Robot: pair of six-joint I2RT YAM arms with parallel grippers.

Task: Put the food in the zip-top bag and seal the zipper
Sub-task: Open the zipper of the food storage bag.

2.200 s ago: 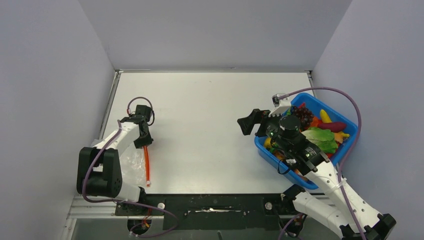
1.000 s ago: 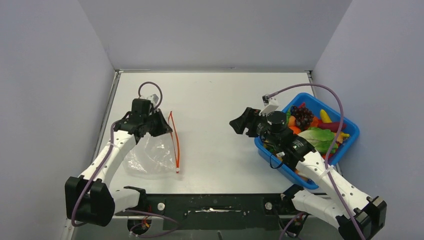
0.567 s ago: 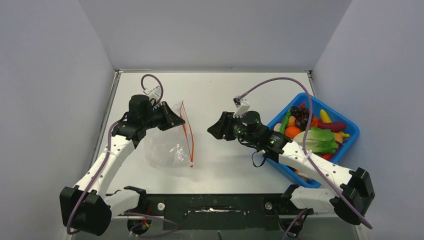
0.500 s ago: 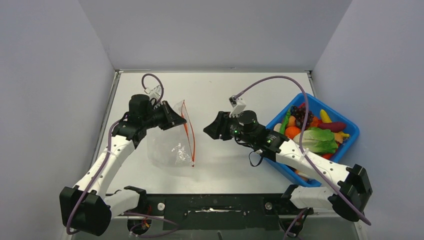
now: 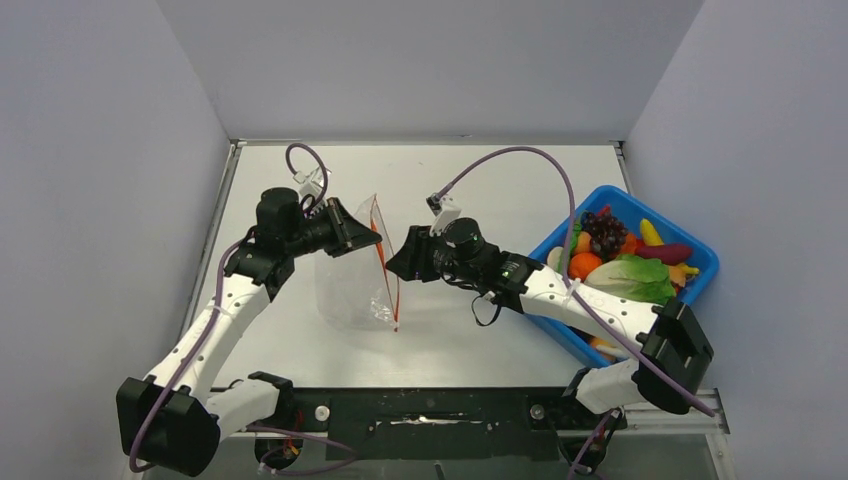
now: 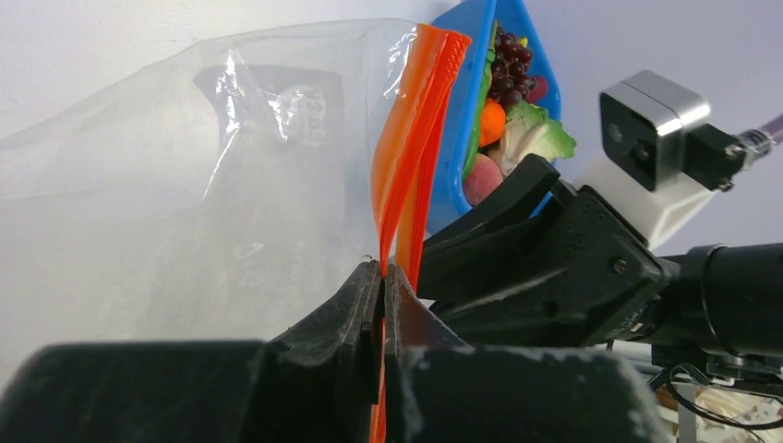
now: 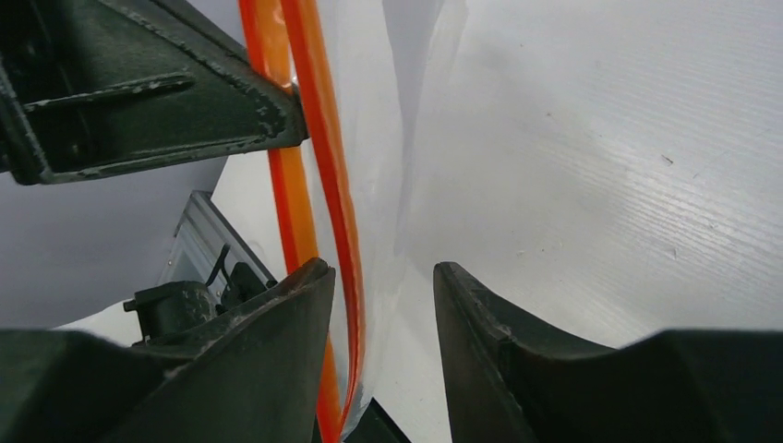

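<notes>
The clear zip-top bag (image 5: 350,290) hangs upright near the table's middle, its orange-red zipper (image 5: 388,275) facing right. My left gripper (image 5: 368,232) is shut on one lip of that zipper (image 6: 411,157) near its top end. My right gripper (image 5: 391,267) faces it from the right, open. One zipper lip (image 7: 343,212) runs between its fingers, close to the left finger (image 7: 277,323), with a gap to the right one. The food (image 5: 625,260), with grapes, lettuce and orange and red pieces, lies in the blue bin.
The blue bin (image 5: 700,285) stands at the right edge of the table, behind my right arm. Grey walls close in the table at the back and both sides. A black rail (image 5: 430,410) runs along the near edge.
My left arm lifted the bag off the table and carried it right toward the middle. My right arm swung left from the bin to the bag's mouth, its jaws narrowing.
</notes>
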